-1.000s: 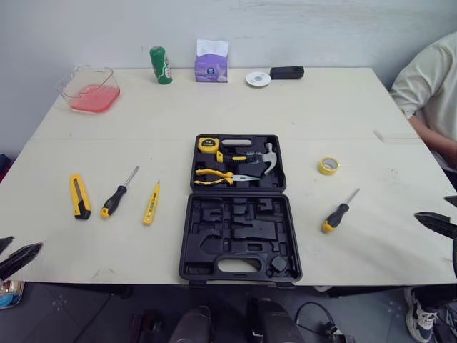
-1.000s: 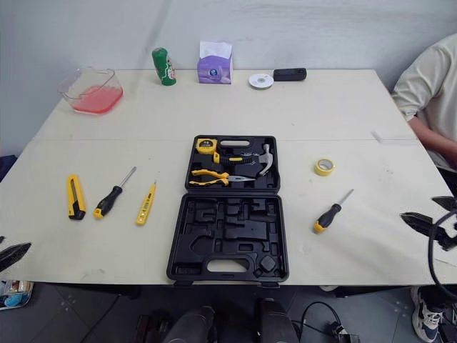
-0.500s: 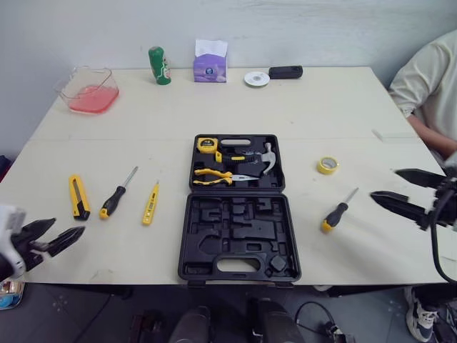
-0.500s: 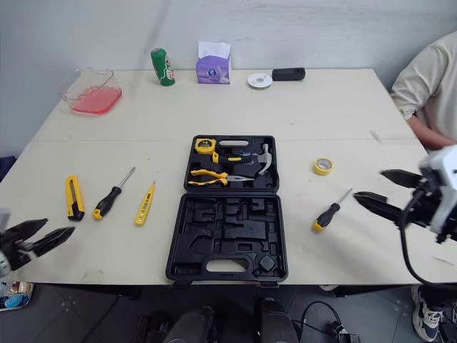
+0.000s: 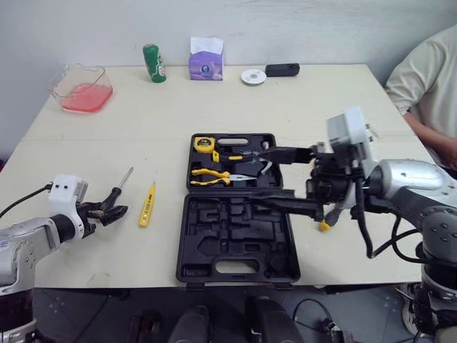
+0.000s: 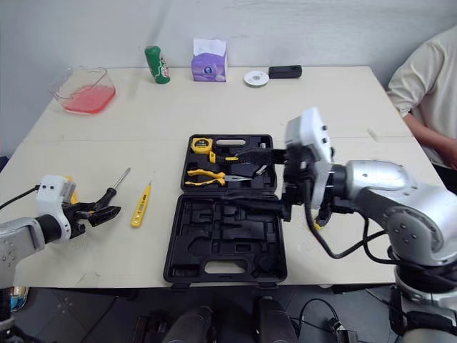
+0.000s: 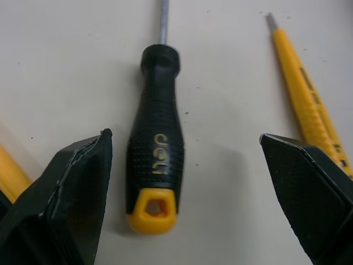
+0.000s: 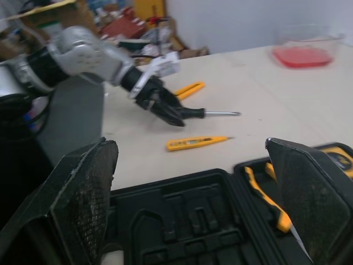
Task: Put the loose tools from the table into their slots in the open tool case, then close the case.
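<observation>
**Both grippers spread wide, one at a screwdriver, one over the open case**

The tool case [image 5: 214, 230] lies open at the near middle of the table [image 5: 321, 107]. Its near half is a bare moulded tray.

At 9 o'clock from the case, the left gripper [image 7: 185, 138] sits low over the table with its fingers wide apart. The black-and-yellow handle of a screwdriver [image 7: 155, 143] lies between them, close to one finger and touching neither. The yellow tester pen [image 5: 148, 205] lies just beside it on the case side, outside the fingers.

The right gripper [image 5: 246, 173] reaches in from 3 o'clock and hangs over the case's hinge line, its two fingers spread far apart and holding nothing. A yellow tip [image 5: 325, 225] under that arm is probably the second screwdriver, but it is mostly hidden.

The far half of the case holds a tape measure [image 5: 207, 143], yellow-handled pliers [image 5: 211, 174] and a hammer [image 5: 268, 160], which is partly covered by the upper finger.

Along the far edge, from 10 to 12 o'clock, stand a clear container [image 5: 78, 89] with pink contents, a green can [image 5: 152, 63], a tissue pack [image 5: 206, 63], a white disc [image 5: 253, 76] and a black object [image 5: 282, 69]. A person [image 5: 428, 78] sits at 2 o'clock.
</observation>
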Tool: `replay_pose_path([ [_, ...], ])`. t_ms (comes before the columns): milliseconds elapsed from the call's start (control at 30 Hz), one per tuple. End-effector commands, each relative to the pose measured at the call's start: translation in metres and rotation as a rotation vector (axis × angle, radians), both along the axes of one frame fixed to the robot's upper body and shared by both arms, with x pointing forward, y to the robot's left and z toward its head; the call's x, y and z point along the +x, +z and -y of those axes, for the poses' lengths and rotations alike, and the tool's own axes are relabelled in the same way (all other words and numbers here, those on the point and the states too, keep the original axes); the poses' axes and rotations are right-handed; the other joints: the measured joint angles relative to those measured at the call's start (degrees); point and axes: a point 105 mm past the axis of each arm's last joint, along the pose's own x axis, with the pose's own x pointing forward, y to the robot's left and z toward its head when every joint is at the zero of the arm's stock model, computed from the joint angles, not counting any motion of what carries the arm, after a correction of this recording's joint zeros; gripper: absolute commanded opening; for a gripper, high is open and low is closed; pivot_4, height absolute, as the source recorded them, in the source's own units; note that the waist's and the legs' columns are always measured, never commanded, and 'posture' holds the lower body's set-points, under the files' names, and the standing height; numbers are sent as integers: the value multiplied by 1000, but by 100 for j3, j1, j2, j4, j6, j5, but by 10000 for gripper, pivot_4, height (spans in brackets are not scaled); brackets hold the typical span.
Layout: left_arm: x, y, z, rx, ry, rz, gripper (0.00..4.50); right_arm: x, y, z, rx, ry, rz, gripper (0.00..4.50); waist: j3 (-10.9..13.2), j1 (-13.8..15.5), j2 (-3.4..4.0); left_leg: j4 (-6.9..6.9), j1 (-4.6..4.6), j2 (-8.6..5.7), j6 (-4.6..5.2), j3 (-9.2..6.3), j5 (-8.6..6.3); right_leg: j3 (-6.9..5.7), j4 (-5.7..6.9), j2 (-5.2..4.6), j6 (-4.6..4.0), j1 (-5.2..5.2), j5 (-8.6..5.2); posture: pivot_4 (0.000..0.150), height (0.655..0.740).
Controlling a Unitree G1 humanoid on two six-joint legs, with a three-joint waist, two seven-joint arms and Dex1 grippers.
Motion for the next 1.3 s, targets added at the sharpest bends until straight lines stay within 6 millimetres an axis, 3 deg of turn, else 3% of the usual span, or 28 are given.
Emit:
replay_pose_path([
  [33, 2, -4, -4, 36, 0, -28, 45000, 1, 4, -7, -6, 42, 65, 44587, -1, -7, -1, 0, 0, -1, 1, 1, 0, 1, -2, -1, 1, 2, 1, 1500, 7400],
  [200, 0, -26, 5, 68, -48, -113, 45000, 6, 1, -10, -23, 67, 78, 44587, 1, 4, 3, -4, 11, 0, -2, 0, 2, 2, -7, -2, 1, 1, 0, 1500, 7400],
  [300, -1, -39, 4, 48, -17, -127, 37007, 8, -1, -10, -31, 69, 81, 45000, -5, 8, 18, -6, 16, -1, -1, 0, 2, 3, -6, -3, 0, 4, 0, 1500, 7400],
  [367, -2, -38, 4, 7, 8, -114, 29274, 10, -1, -10, -30, 65, 89, 45000, -10, 15, 26, -7, 17, -1, 1, 1, 1, 3, -6, -4, 0, 5, 0, 1500, 7400],
  [500, 1, -16, 6, -58, 22, -35, 11868, 15, 4, -12, -10, 61, 103, 45000, -10, 12, 26, -6, 16, -1, 0, 1, 2, 3, -4, -4, 0, 5, 0, 1500, 7400],
  [533, 1, -8, 8, -67, 10, -16, 10561, 16, 4, -12, -10, 60, 107, 45000, -10, 12, 26, -6, 16, -1, 0, 1, 2, 2, -4, -4, 0, 5, 0, 1500, 7400],
  [700, 1, 41, 30, 47, -194, 103, 10565, 17, 4, -10, -16, 56, 111, 45000, 11, -1, -12, -6, 4, 0, -4, -4, 4, -1, 6, -4, 0, -2, 0, 1500, 7400],
  [800, 0, 72, 60, 121, -403, 145, 10565, 15, 2, 1, -29, 26, 95, 45000, 13, 0, -20, -5, -8, 0, -8, -9, 6, -5, 3, -3, 0, -10, 0, 1500, 7400],
  [900, 3, 90, 98, 185, -622, 155, 10565, 11, -7, 23, -62, -40, 54, 45000, 14, 85, -17, -4, -15, -3, -5, -19, 5, -6, -15, -7, 0, -3, 0, 1500, 7400],
  [1000, 6, 94, 115, 215, -730, 132, 10565, 7, -15, 34, -88, -81, 30, 45000, 19, 98, -9, -6, -16, -4, -1, -17, 2, -2, -24, -7, 1, 1, 0, 1500, 7400],
  [1200, 14, 91, 192, 349, -1145, 89, 10565, -4, -46, 70, -173, -287, -50, 45000, 20, 147, -9, 9, -49, -2, -8, -31, 13, -15, -12, 1, 4, -19, 2, 1500, 7400],
  [1300, 21, 87, 205, 371, -1198, 45, 10565, -6, -55, 74, -213, -323, -49, 45000, 21, 122, -10, 27, -60, -7, -4, -27, 17, -9, -6, 0, 10, -32, 6, 1500, 7400],
])
